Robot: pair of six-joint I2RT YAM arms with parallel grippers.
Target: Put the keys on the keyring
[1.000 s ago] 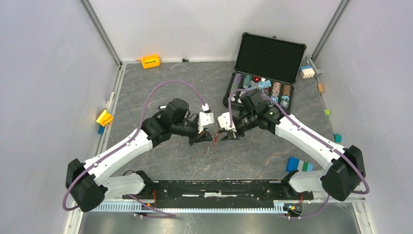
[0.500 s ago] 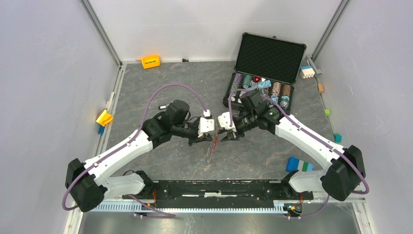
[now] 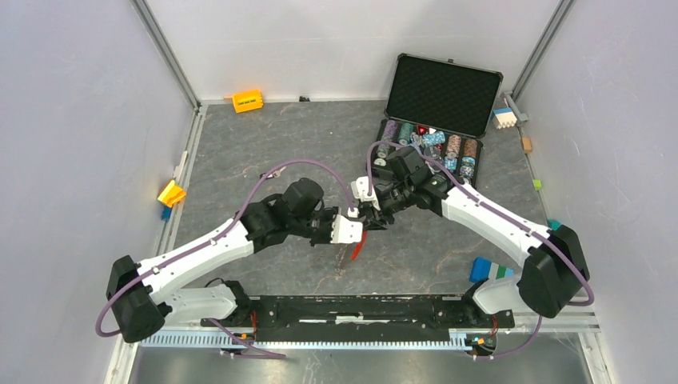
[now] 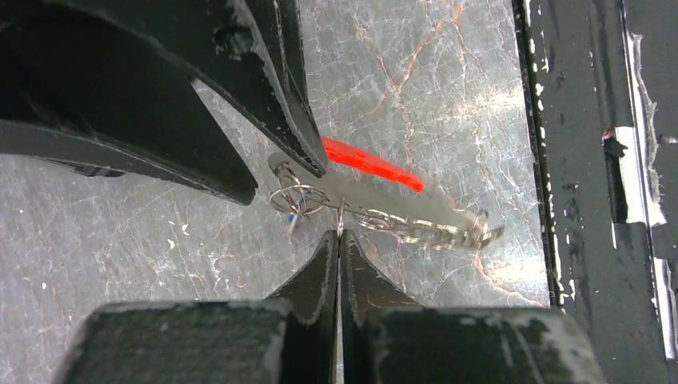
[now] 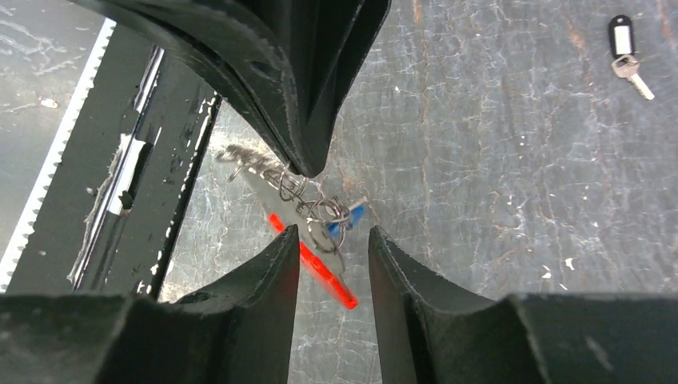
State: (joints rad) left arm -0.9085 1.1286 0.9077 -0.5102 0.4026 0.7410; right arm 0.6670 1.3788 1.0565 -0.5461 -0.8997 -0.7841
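Note:
The keyring [image 4: 416, 228], a silver chain with a red fob [image 4: 372, 164], hangs above the table. My left gripper [image 4: 339, 234] is shut on one of its thin wire rings. In the right wrist view the rings and a small blue tag [image 5: 356, 214] dangle just ahead of my right gripper [image 5: 333, 234], which stands open with a ring between its fingertips [image 5: 288, 240], not pinched. From above, both grippers [image 3: 352, 232] [image 3: 369, 216] meet tip to tip over the red fob [image 3: 357, 245]. One of the keys [image 5: 630, 50], with a dark and white tag, lies flat on the table behind my left arm.
An open black case [image 3: 438, 96] of poker chips stands at the back right. An orange block [image 3: 247, 101] lies by the back wall, a yellow block [image 3: 171, 194] at the left edge, a blue block [image 3: 488, 270] near the right arm's base.
My left gripper has turned and dipped a little with the keyring. The right gripper has barely moved, and its jaws have widened slightly.

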